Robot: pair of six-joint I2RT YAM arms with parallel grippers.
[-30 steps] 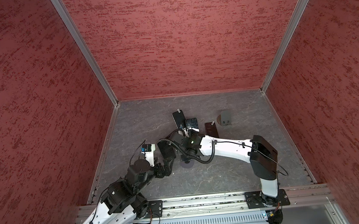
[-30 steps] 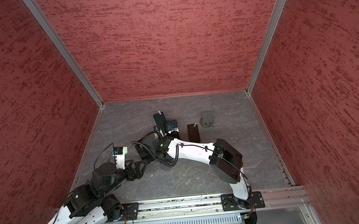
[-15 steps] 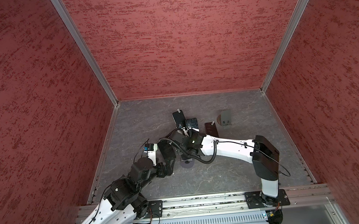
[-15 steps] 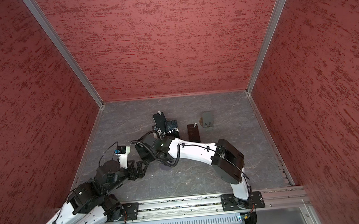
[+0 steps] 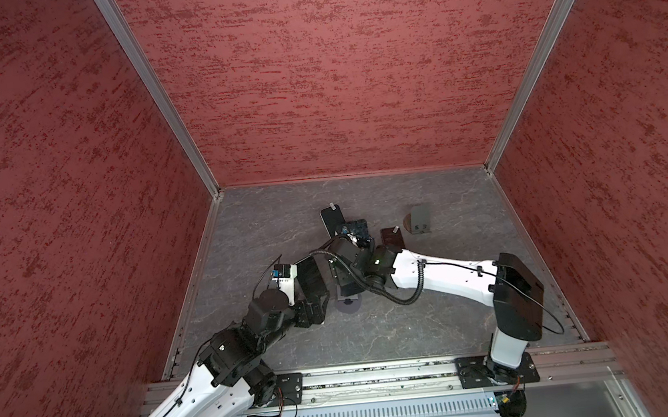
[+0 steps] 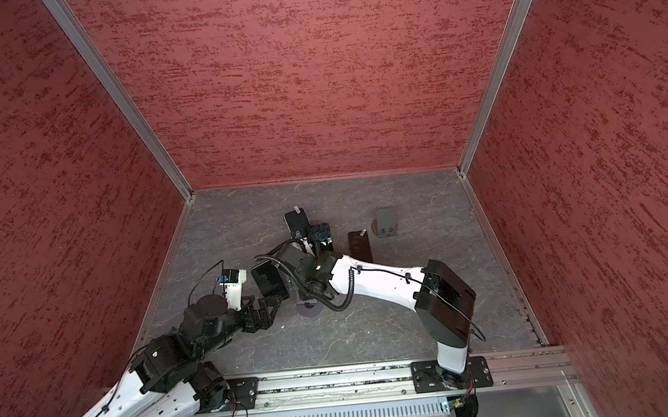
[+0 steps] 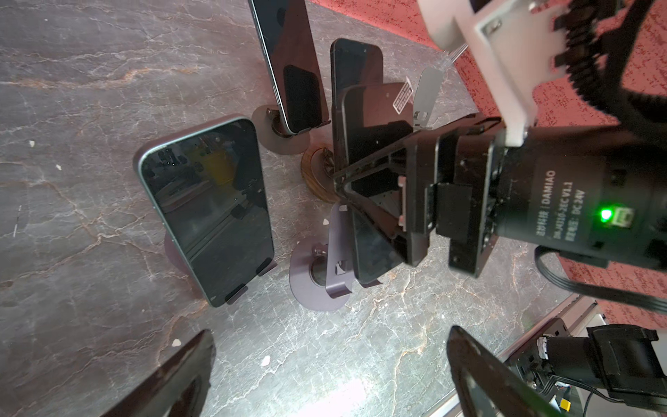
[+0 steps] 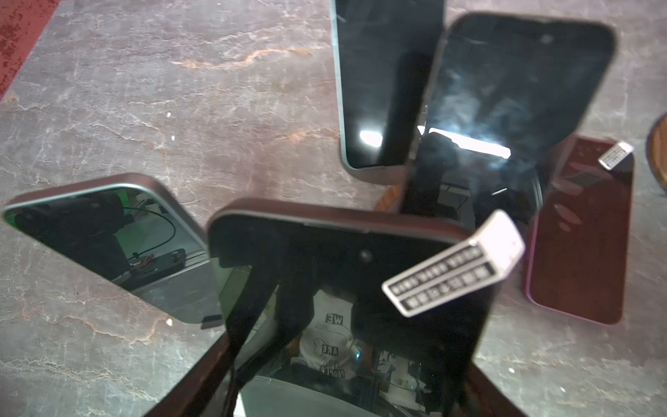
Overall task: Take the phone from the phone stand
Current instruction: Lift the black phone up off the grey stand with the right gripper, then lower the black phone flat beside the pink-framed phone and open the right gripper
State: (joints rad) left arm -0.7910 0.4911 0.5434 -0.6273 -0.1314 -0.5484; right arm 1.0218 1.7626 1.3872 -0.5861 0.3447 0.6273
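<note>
A black phone (image 7: 373, 119) with a white sticker leans on a purple phone stand (image 7: 317, 289) mid-floor, its lower edge down at the stand's lip. My right gripper (image 8: 353, 335) is shut on this phone (image 8: 325, 260), one finger on each long edge. In both top views the right wrist covers the phone, and only the stand's round base (image 5: 347, 303) (image 6: 307, 309) shows. Just short of the stand, low over the floor, my left gripper (image 7: 332, 334) (image 5: 312, 303) hangs wide open and empty.
A green-edged phone (image 7: 209, 213) (image 5: 312, 282) stands on its own stand close to the left of the held one. Behind are two more propped phones (image 7: 288, 65) (image 7: 355, 65) and a wooden stand base (image 7: 317, 173). A dark red phone (image 5: 392, 237) lies flat beside a grey stand (image 5: 419, 220).
My left arm has crept forward and slightly right toward the stands, staying open. The right arm has moved to the right.
</note>
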